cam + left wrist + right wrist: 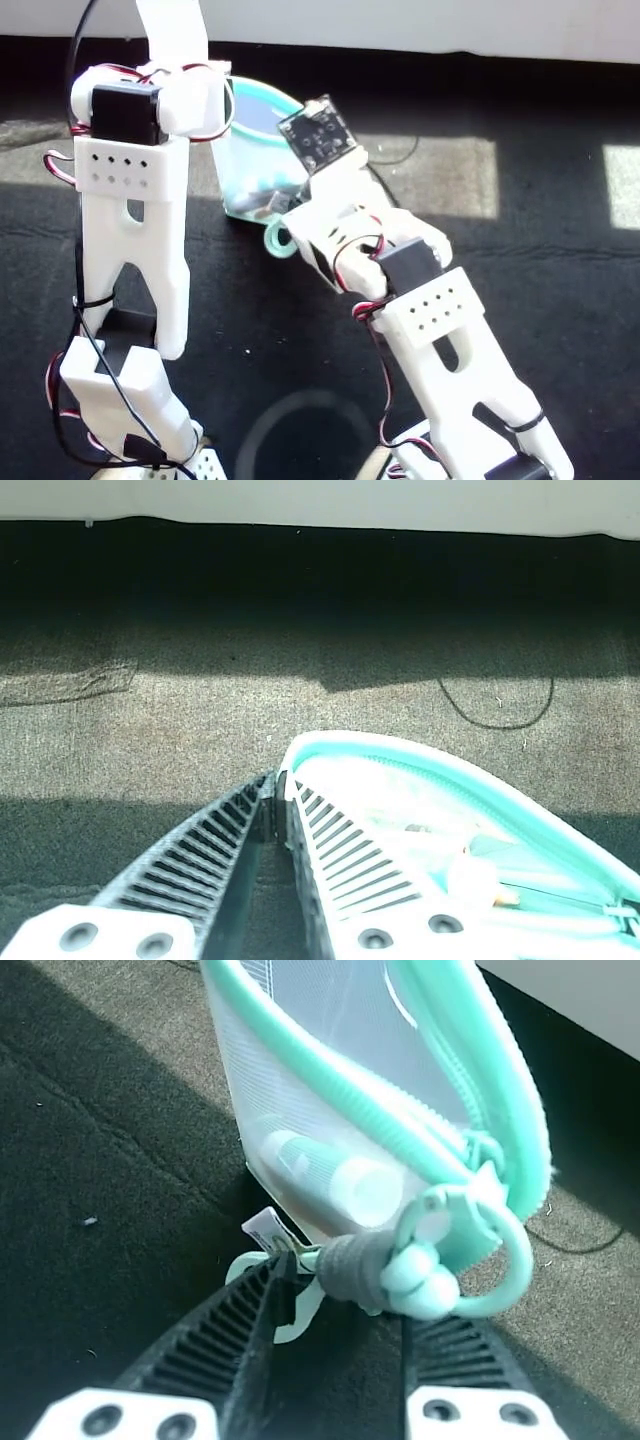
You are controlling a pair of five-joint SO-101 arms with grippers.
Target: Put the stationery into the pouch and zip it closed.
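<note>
While the mesh pouch (pixel 245 165) stands upright near the middle of the worktop's (pixel 560 300) far edge, its teal-trimmed mouth gapes open, unzipped. Left hand (pixel 274 785): jaws drawn together to a narrow slit beside the rim at one end of the mouth. Right hand (pixel 348 1300): low at the pouch's other end, jaws partly apart, with the grey zip pull (pixel 350 1265) lying between them; whether the fingers press on it cannot be told. One fingertip (pixel 283 1278) touches a small white tag (pixel 264 1230) at the pouch's bottom corner. A teal ring (pixel 512 1260) hangs from the pull, just beside the pouch. Stationery, including a pale tube (pixel 330 1175), lies inside against the mesh wall. A thin cable (pixel 495 720) curls on the dark cloth beyond the pouch, towards the far edge
</note>
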